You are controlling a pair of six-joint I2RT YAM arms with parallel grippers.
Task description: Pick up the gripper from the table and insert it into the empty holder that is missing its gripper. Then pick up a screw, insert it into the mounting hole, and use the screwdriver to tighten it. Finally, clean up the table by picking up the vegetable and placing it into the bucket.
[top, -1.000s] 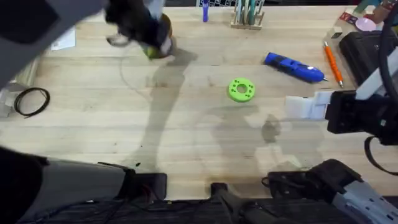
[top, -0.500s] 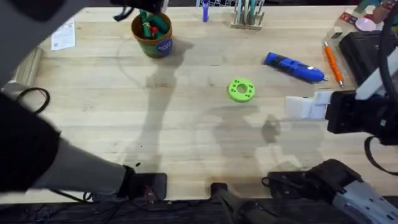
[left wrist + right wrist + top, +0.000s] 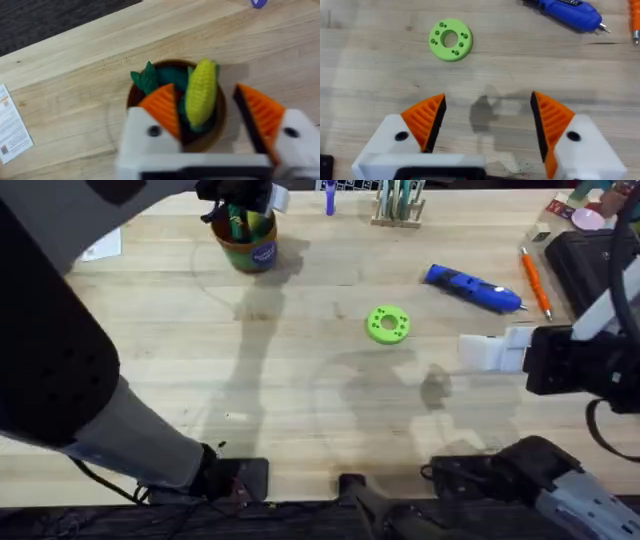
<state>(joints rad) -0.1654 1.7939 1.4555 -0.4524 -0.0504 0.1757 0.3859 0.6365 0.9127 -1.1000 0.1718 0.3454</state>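
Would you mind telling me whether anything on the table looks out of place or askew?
Nothing stands out: the corn cob sits in the bucket, while the blue screwdriver and green disc lie flat on the table.

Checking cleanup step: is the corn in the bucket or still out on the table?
In. The left wrist view shows the corn standing inside the bucket, beside green toy vegetables, with the left tool open above it.

Pale wooden table (image 3: 300, 380), dark carpet floor (image 3: 45, 20)
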